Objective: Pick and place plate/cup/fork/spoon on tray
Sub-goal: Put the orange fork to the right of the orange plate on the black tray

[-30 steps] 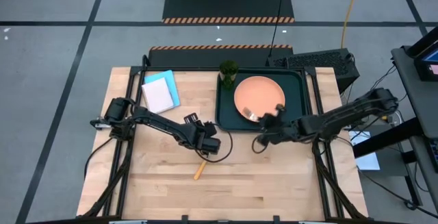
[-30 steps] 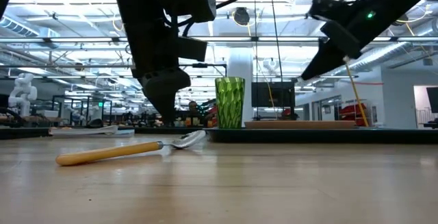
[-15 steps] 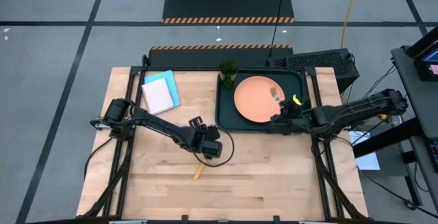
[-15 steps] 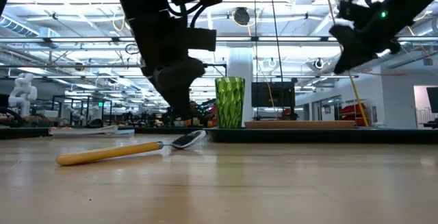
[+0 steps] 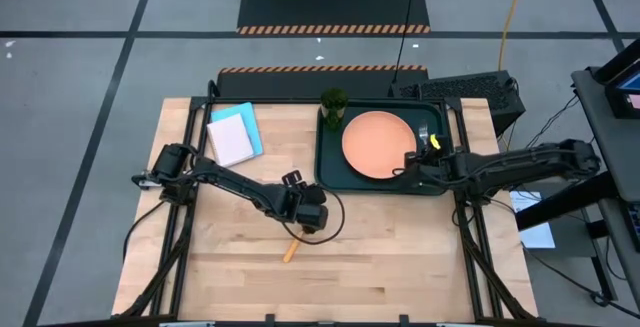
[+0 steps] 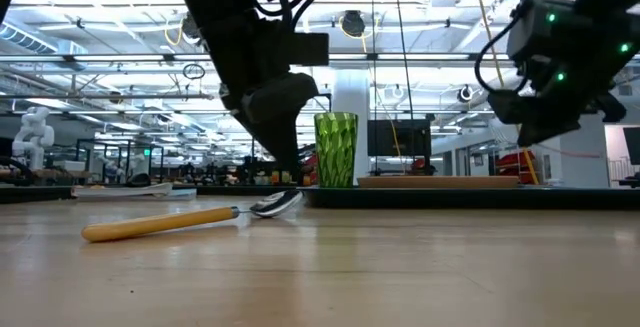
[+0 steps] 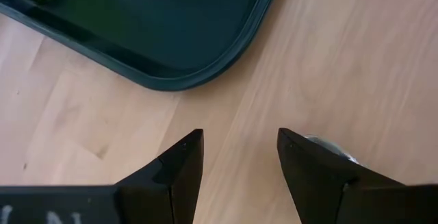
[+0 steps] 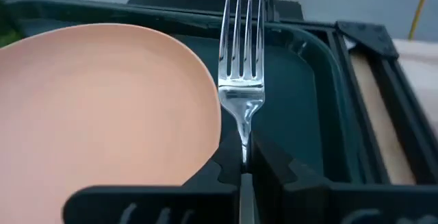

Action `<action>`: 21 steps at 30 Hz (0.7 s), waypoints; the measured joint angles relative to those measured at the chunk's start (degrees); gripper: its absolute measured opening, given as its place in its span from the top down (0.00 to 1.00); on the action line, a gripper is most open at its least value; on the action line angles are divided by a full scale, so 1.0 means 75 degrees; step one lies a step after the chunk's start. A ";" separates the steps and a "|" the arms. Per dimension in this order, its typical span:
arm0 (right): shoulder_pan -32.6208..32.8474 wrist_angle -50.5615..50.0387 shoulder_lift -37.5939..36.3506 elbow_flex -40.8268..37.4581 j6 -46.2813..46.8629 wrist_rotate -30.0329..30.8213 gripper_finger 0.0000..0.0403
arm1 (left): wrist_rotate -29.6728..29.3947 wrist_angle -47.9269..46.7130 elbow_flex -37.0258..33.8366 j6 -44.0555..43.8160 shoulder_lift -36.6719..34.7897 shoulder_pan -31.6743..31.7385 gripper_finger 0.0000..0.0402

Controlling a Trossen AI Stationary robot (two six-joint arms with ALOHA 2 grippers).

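My right gripper (image 5: pixel 418 157) is shut on the fork (image 8: pixel 241 59) above the dark tray (image 5: pixel 330 172), between the salmon plate (image 5: pixel 378 145) and the tray's right rim. The green cup (image 5: pixel 333 107) stands in the tray's far left corner. The spoon (image 6: pixel 160 224) lies flat on the table in front of the tray, and its handle shows in the high view (image 5: pixel 290 250). My left gripper (image 7: pixel 239 148) is open, low over the spoon's bowl (image 7: pixel 328 144), which peeks out beside one finger. My right gripper pinches the fork's neck (image 8: pixel 243 142), just behind the tines, between its two fingers. The handle runs back between the fingers. The fingers lie along the fork and point toward the table's far edge. The fork sticks out ahead of them, tines forward, over the tray.
A light blue-and-white notepad (image 5: pixel 235 134) lies at the far left of the table. The plate fills the tray's middle, and a strip of bare tray floor (image 8: pixel 294 94) lies to its right. Bare wooden table (image 5: pixel 400 257) spreads along the near side.
My right gripper has carried the fork from the tray's near edge across the plate toward the tray's right side, turning so the tines point to the far edge. My left gripper has gone a little right, toward the spoon's bowl. The spoon has stayed still.
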 joint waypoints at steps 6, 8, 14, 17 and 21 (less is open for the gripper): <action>-0.0511 0.1328 0.0030 -0.0642 -0.0328 -0.0508 0.99 | 0.0001 0.0034 0.0000 0.0009 0.0000 0.0000 0.52; -0.0640 0.1652 0.0091 -0.0802 -0.0508 -0.0677 0.99 | 0.0001 0.0040 0.0000 0.0006 0.0000 0.0000 0.52; -0.1135 0.1747 0.0371 -0.0903 -0.0535 -0.0775 0.99 | 0.0000 0.0065 0.0000 0.0006 0.0000 0.0000 0.52; -0.1409 0.1980 0.0536 -0.0903 -0.0791 -0.0775 0.99 | 0.0000 0.0116 0.0000 0.0018 0.0000 0.0000 0.52; -0.1683 0.2610 0.0850 -0.0903 -0.1288 -0.0828 0.99 | 0.0104 0.0295 0.0003 0.0154 0.0000 0.0000 0.52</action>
